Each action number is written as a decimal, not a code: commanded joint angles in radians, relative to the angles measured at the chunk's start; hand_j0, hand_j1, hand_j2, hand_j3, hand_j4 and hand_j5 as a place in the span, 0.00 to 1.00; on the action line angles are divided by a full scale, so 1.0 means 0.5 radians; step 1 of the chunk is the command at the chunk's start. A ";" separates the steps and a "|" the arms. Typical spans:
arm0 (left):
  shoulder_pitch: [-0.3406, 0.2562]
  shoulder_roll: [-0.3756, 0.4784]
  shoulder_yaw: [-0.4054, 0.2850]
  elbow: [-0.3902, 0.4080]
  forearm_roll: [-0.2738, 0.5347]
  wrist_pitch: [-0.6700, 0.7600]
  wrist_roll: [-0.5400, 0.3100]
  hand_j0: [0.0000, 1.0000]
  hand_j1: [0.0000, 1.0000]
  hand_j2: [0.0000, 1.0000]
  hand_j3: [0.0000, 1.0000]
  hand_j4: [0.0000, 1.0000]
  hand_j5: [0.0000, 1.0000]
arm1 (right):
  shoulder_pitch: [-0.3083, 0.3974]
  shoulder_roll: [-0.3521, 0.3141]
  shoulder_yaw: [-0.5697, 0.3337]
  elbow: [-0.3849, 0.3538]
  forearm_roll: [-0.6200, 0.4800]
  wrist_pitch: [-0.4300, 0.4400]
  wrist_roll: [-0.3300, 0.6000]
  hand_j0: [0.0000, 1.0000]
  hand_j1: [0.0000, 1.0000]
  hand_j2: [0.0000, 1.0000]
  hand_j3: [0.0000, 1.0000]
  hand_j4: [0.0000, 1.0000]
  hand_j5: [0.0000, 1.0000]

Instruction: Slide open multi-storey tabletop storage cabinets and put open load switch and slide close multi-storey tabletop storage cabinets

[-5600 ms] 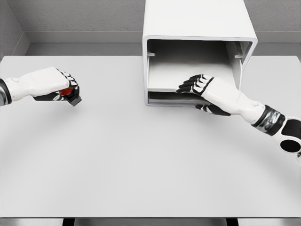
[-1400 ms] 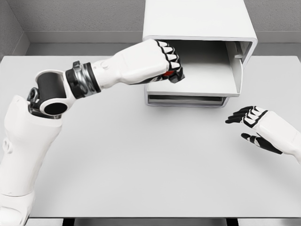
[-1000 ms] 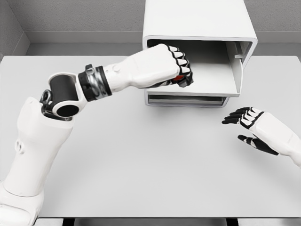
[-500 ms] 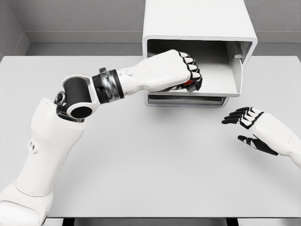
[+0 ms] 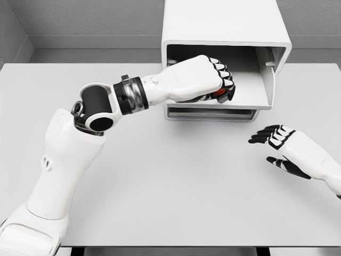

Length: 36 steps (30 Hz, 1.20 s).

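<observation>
White desk [image 5: 160,197] fills the near ground, and we see wide bare room there from its front edge up to the cabinet. Our right hand [image 5: 290,152] hovers low over the desk at the right, fingers [image 5: 261,136] spread and holding nothing; it sits a little left of and lower than where it was half a second ago, well apart from the cabinet front. Our left arm comes in from the lower left and reaches across, with the left hand [image 5: 200,80] now further right than before, over the pulled-out drawer [image 5: 248,96]. Its fingers are clamped around the switch [image 5: 219,94], of which only a red patch shows under the knuckles. We cannot tell whether the switch touches the drawer floor. Beyond, the cabinet [image 5: 226,26] stands at the desk's back edge against the grey wall, its upper bay open, and the lower drawer front sits nearly flush. Inside the bay, open room remains to the right of the hand up to the drawer's side wall.
</observation>
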 commanded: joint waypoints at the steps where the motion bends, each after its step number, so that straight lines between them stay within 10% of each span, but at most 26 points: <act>1: 0.000 -0.005 0.002 0.024 0.007 0.006 0.001 0.46 0.46 0.46 0.46 0.46 0.46 | 0.000 0.002 -0.002 0.005 -0.006 -0.001 -0.001 0.77 0.77 0.77 0.77 0.77 0.77; 11: -0.003 -0.005 0.011 0.070 0.004 0.006 0.001 0.50 0.50 0.50 0.50 0.50 0.50 | 0.000 0.005 -0.002 0.005 -0.009 -0.001 -0.004 0.78 0.78 0.78 0.78 0.78 0.78; 36: -0.031 0.004 0.039 0.039 -0.005 0.006 0.001 1.00 1.00 1.00 1.00 1.00 1.00 | 0.003 0.014 -0.002 0.002 -0.009 -0.001 -0.001 0.80 0.80 0.80 0.80 0.80 0.80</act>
